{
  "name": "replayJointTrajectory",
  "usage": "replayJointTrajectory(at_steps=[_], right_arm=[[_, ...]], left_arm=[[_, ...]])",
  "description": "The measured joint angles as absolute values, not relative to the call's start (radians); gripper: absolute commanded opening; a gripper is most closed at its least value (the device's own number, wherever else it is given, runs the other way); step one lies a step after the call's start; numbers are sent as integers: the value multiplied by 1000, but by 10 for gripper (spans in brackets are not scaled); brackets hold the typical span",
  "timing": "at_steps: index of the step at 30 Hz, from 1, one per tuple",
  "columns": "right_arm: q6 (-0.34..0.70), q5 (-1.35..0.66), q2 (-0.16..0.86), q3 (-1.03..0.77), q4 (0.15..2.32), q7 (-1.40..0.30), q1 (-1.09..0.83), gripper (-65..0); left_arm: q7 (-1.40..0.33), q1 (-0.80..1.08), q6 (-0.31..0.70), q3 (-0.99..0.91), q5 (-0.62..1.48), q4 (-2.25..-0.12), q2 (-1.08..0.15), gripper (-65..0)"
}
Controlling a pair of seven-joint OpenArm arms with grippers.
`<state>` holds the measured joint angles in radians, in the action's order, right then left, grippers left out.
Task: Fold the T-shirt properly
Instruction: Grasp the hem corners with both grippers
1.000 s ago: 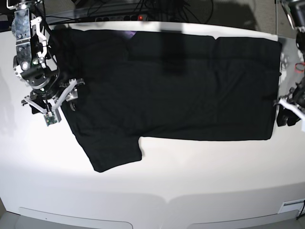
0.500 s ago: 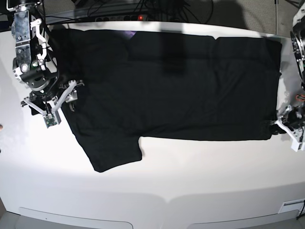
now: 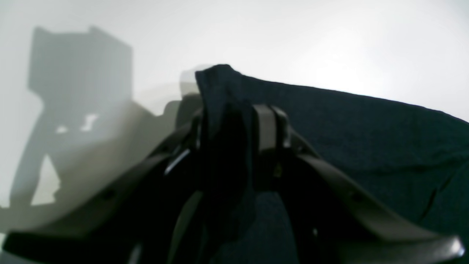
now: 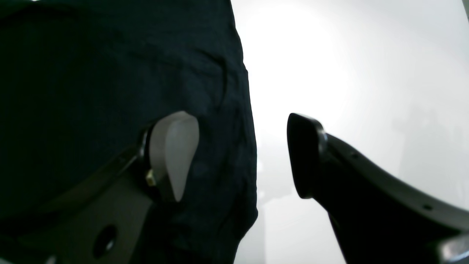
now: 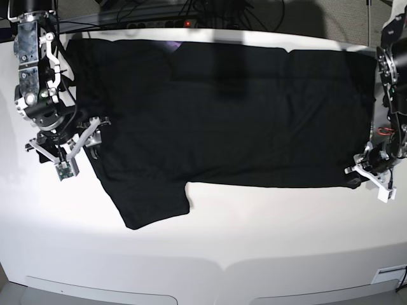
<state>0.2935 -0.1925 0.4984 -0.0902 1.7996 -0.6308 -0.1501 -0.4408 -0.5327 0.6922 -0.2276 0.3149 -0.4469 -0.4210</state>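
Left gripper (image 3: 234, 143) is pinched on a corner of the big black cloth T-shirt (image 5: 241, 114); right gripper (image 4: 242, 157) spread wide, shirt edge below it.

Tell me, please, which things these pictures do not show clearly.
- Print side of the T-shirt: base view shows only plain black cloth, so any print is hidden.
- Left end effector: in the left wrist view, bunched cloth fills the gap and the image is blurred, so how firm the grip is stays unclear.
- Shirt corner by that end effector: base view, too small and dark.
- Right end effector: open; its base is cut off by the frame edge.
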Motion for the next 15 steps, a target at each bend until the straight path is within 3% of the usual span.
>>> replayJointTrajectory(at_steps=[3, 6, 7, 11, 15], right_arm=[[294, -192, 499, -90, 1800, -634, -150, -237], [294, -192, 498, -90, 1800, -622, -150, -237], [294, -192, 498, -90, 1799, -610, -150, -237], [297, -240, 496, -90, 1708, -601, -94, -323], [365, -357, 493, -90, 1556, -657, 34, -328]], left_arm=[[-437, -532, 692, -228, 314, -447, -422, -520], [-418, -532, 692, -227, 307, -445, -424, -637], [-401, -531, 692, -227, 303, -445, -424, -650], [-328, -524, 691, -227, 292, -442, -422, -650], [-307, -525, 688, -227, 289, -440, -409, -650]])
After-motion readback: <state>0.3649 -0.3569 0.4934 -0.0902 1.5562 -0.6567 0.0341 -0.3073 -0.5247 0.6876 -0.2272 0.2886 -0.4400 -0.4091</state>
